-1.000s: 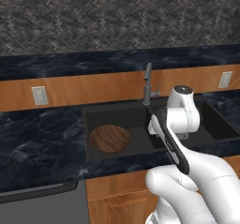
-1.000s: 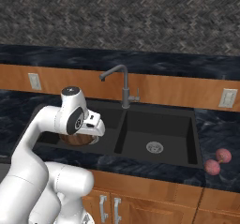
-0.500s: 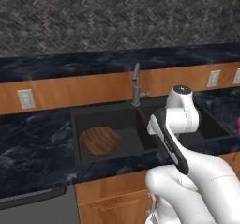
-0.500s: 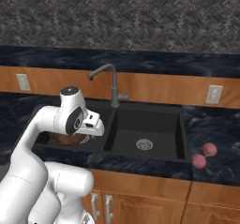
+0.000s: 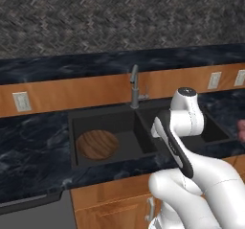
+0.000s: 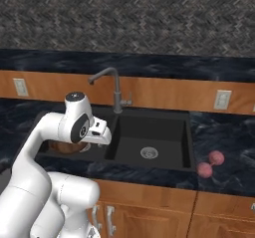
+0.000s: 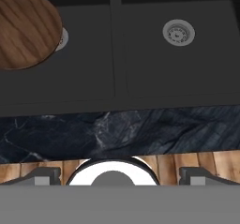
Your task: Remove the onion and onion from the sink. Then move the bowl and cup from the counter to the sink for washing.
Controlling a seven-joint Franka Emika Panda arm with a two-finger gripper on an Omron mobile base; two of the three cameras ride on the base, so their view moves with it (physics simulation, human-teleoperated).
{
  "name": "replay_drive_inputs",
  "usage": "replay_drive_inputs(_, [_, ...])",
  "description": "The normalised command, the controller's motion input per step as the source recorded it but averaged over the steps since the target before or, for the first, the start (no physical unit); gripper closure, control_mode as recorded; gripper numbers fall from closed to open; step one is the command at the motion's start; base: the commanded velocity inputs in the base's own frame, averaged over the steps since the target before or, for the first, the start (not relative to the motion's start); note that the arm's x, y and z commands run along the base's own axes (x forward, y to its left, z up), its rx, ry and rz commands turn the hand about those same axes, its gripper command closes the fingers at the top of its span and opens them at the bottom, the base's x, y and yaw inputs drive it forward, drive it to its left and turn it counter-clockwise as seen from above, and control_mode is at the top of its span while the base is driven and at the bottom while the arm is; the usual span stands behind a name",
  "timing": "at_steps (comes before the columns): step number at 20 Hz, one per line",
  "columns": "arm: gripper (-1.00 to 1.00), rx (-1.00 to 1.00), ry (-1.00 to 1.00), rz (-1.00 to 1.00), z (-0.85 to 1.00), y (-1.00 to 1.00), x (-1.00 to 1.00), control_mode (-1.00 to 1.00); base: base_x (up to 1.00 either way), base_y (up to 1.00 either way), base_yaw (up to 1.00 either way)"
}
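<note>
Nearest the cameras is the arm (image 5: 184,127), folded up over the front edge of the counter (image 6: 234,157), with the gripper (image 7: 119,174) pointing down. In the hand view its two dark tips sit far apart at the bottom, one toward each side, with nothing between them, so the jaws are wide open and empty. Right below them is the wood plank floor (image 7: 164,164), then the strip of dark marbled counter, then the sink (image 7: 112,85).

The bowl (image 5: 97,144) is already in the sink, lying flat on the floor of the left basin. In the hand view it partly covers that basin's drain (image 7: 62,38), so just a sliver of metal shows beside the rim. From the right base view the bowl is mostly hidden behind the arm. The right basin has just its drain (image 6: 149,153) in it.

Both onions (image 6: 209,164) are out of the sink, on the counter to the right of the right basin, sitting just beside each other near the front edge.

Further back, the faucet (image 6: 112,88) stands behind the divider between the basins. Behind that comes the wood backsplash with outlets (image 6: 222,99), then the dark patterned wall.
</note>
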Motion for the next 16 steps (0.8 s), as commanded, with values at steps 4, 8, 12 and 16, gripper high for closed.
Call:
replay_drive_inputs(4, [-1.0,0.0,0.0,0.0,0.0,0.0,0.0,1.0,-0.13,-0.43,0.01])
replay_drive_inputs(8, [-1.0,0.0,0.0,0.0,0.0,0.0,0.0,1.0,-0.14,-0.49,0.0])
replay_drive_inputs(12, [-1.0,0.0,0.0,0.0,0.0,0.0,0.0,1.0,-0.15,-0.47,0.0])
replay_drive_inputs(16, [-1.0,0.0,0.0,0.0,0.0,0.0,0.0,1.0,-0.13,-0.43,0.01])
